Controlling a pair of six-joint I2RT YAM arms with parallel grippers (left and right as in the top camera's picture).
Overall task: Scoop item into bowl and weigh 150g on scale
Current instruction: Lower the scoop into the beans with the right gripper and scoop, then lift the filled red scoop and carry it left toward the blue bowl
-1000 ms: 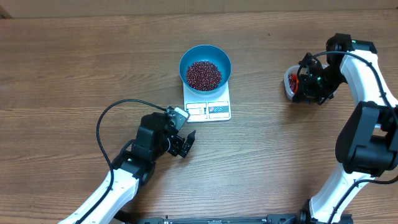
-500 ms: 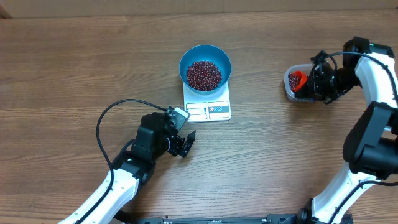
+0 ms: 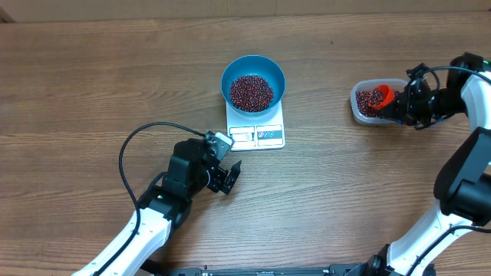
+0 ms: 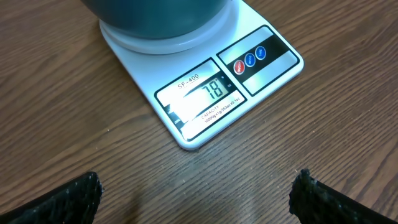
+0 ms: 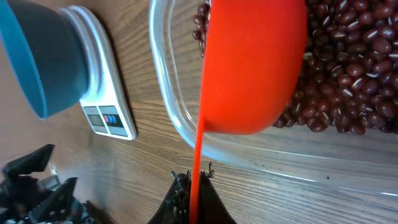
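The teal bowl (image 3: 253,83) holds a heap of dark red beans (image 3: 252,92) and stands on the white scale (image 3: 257,134). In the left wrist view the scale (image 4: 205,93) shows 78 on its display, with the bowl (image 4: 155,15) at the top edge. My left gripper (image 3: 228,178) is open just below the scale, nothing between its fingers (image 4: 68,199). My right gripper (image 3: 410,106) is shut on the thin handle of a red scoop (image 5: 255,62). The scoop's cup hangs over the beans (image 5: 354,68) in the clear tub (image 3: 368,103). Its inside is hidden.
The clear tub's near wall (image 5: 180,124) lies between my right gripper (image 5: 194,186) and the beans. The bowl (image 5: 43,56) and scale (image 5: 106,106) stand off to the left in the right wrist view. A black cable (image 3: 134,153) loops beside the left arm.
My right gripper has drawn back to the right with the red scoop, uncovering more of the clear tub. The left arm, bowl and scale have not moved.
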